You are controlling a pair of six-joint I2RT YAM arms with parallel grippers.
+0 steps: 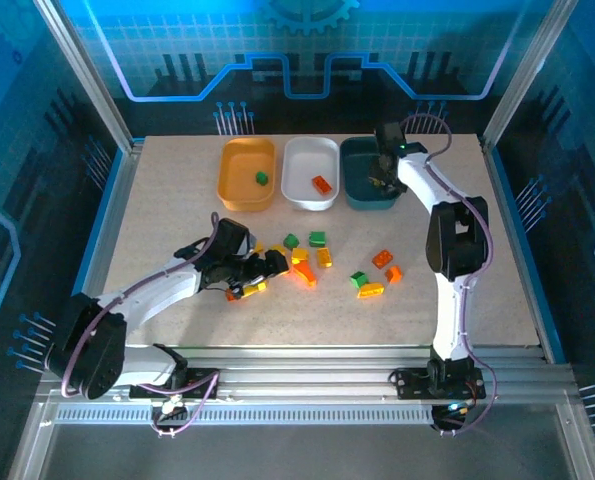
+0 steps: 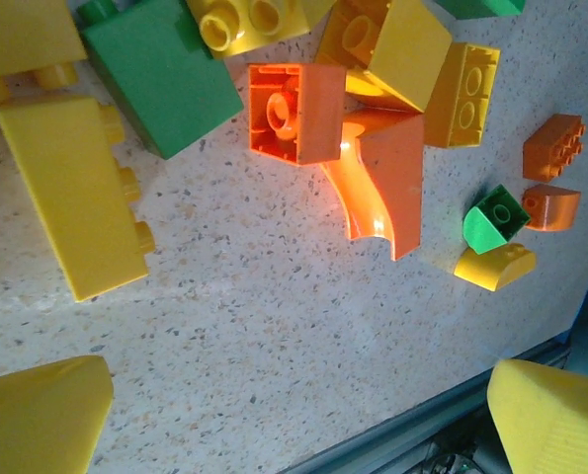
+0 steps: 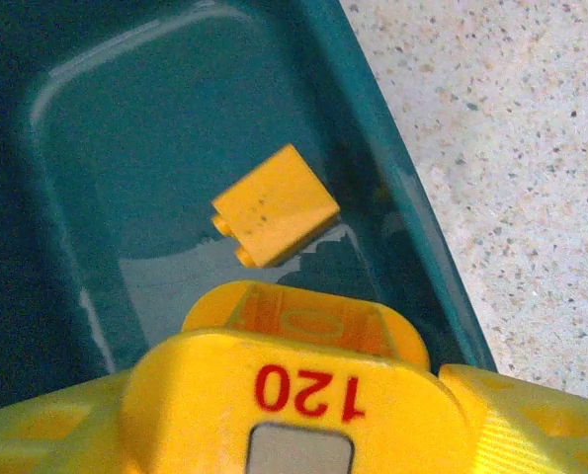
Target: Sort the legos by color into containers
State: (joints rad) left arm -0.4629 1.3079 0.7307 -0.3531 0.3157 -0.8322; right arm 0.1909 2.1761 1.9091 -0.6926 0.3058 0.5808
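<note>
Three containers stand in a row at the back: an orange-yellow tray (image 1: 239,190) with a green lego (image 1: 262,178), a white tray (image 1: 302,155) with a red-orange lego (image 1: 322,184), and a dark teal tray (image 1: 360,195). My right gripper (image 1: 385,168) (image 3: 294,395) hangs over the teal tray (image 3: 412,197), opening around a yellow lego printed "120" (image 3: 303,390). Another yellow lego (image 3: 274,205) lies on the tray floor. My left gripper (image 1: 264,268) (image 2: 294,425) is open over bare table, just short of a red-orange lego (image 2: 294,111) and a curved red-orange piece (image 2: 382,183).
Loose legos are scattered mid-table: green ones (image 1: 291,241) (image 1: 358,279), red-orange ones (image 1: 382,258) and yellow ones (image 1: 370,291). A long yellow brick (image 2: 76,193) and a green brick (image 2: 165,74) lie by the left gripper. The table's front rail (image 2: 442,420) is close.
</note>
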